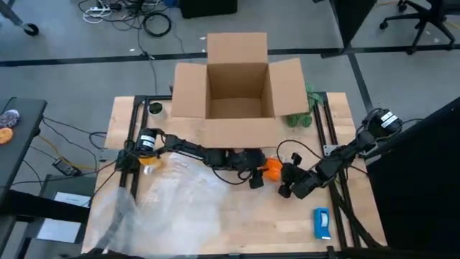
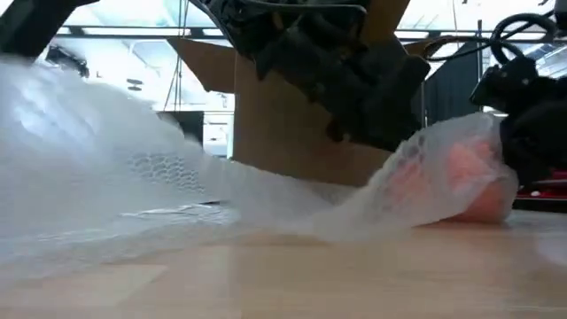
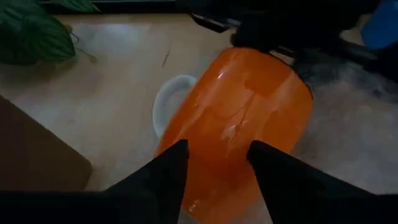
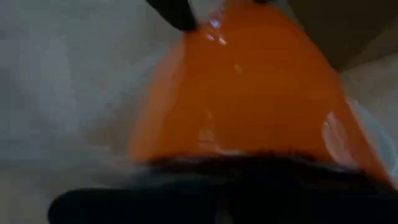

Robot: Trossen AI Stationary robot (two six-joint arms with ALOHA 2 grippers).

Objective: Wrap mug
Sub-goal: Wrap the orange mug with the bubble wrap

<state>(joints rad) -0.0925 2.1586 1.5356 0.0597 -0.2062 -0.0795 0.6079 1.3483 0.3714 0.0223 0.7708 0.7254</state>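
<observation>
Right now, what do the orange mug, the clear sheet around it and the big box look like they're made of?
The mug looks like glazed ceramic or glossy plastic: bright highlights, smooth skin, pale handle. The sheet looks like bubble wrap: translucent, cloudy, with a faint bubble pattern. The box is plain brown cardboard: matte, with open folded flaps.
</observation>
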